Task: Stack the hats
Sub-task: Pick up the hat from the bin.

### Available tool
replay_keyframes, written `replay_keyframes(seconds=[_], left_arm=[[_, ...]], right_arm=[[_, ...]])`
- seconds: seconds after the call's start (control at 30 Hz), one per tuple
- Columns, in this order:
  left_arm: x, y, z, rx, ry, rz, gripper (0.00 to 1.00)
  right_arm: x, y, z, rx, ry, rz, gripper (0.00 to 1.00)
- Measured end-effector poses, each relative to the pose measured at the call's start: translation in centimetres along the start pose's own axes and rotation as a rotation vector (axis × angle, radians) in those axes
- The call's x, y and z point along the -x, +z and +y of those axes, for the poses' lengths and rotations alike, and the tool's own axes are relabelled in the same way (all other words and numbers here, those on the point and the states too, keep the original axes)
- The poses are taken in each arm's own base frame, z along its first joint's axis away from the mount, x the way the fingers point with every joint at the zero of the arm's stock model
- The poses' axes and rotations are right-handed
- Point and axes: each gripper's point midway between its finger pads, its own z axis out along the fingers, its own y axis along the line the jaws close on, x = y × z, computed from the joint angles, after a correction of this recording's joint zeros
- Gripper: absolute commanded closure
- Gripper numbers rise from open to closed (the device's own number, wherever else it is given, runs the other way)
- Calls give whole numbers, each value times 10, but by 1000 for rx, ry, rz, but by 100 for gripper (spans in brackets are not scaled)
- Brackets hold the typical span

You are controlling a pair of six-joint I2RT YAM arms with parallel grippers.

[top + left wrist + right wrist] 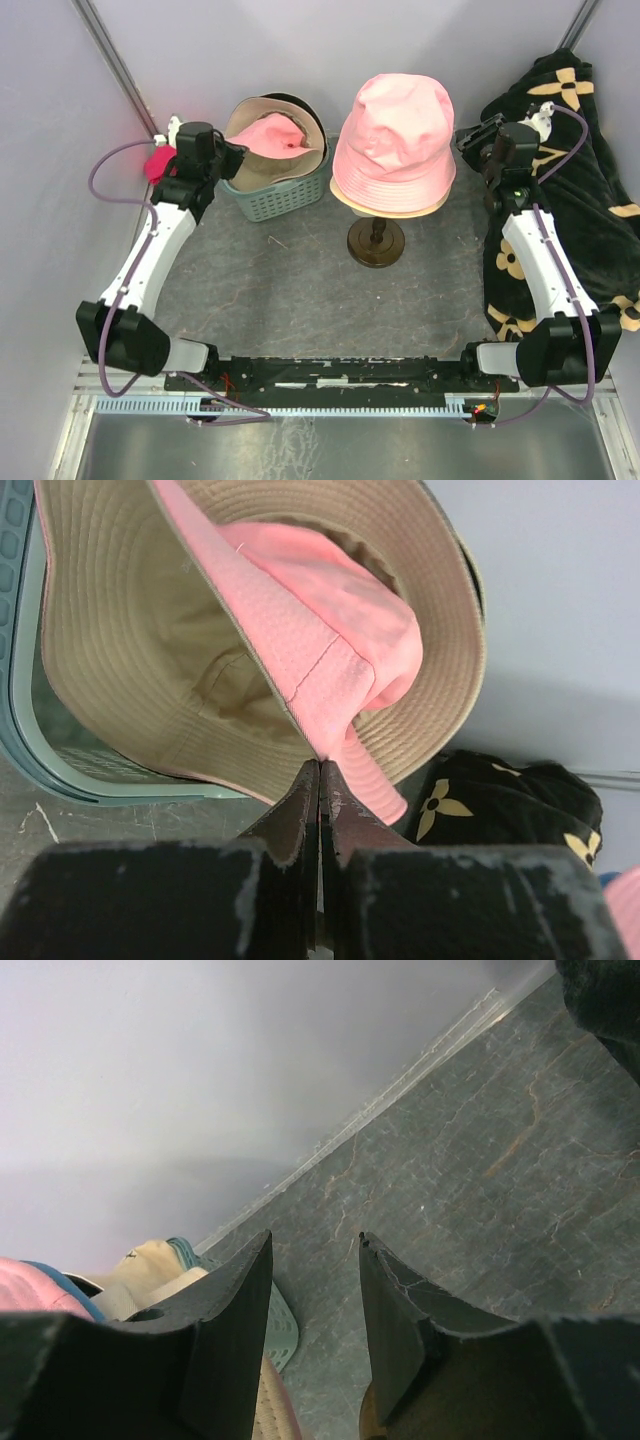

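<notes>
L gripper (320, 772) pinched shut on folded edge of tan/pink hat (130, 660) in basket (90, 785), R gripper (315, 1260) part-open, empty; pick step, next: open, let go of edge, grip hat again in basket.

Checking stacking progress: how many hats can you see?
4: pink hat over cream hat on the stand; tan-and-pink hat over dark hat in the basket. Others may be hidden beneath.

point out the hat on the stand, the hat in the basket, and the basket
hat on the stand (393, 130): top view, pink crown
hat in the basket (268, 135): top view, pink fold
basket (278, 203): top view, front wall
</notes>
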Motion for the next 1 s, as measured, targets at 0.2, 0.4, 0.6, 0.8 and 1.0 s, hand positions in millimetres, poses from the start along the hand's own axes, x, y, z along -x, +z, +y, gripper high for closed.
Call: replay_keyframes(seconds=[0.2,0.4,0.6,0.8,1.0], left_arm=[[10,-20,-8,-52,-10,-45,97],[8,-9,-8,-60,-33,-48,87],[2,17,-6,-71,-73,-49,77],[-2,37,-8,-88,-93,-50,61],[3,36,-21,-132,-103,-59,53]], right_arm=[[1,-5,1,1,-15,0,52],[2,-9,4,8,-23,-2,52],[1,-11,6,15,-25,0,52],[1,-13,8,19,-31,2,52],[2,-14,9,23,-32,-1,52]])
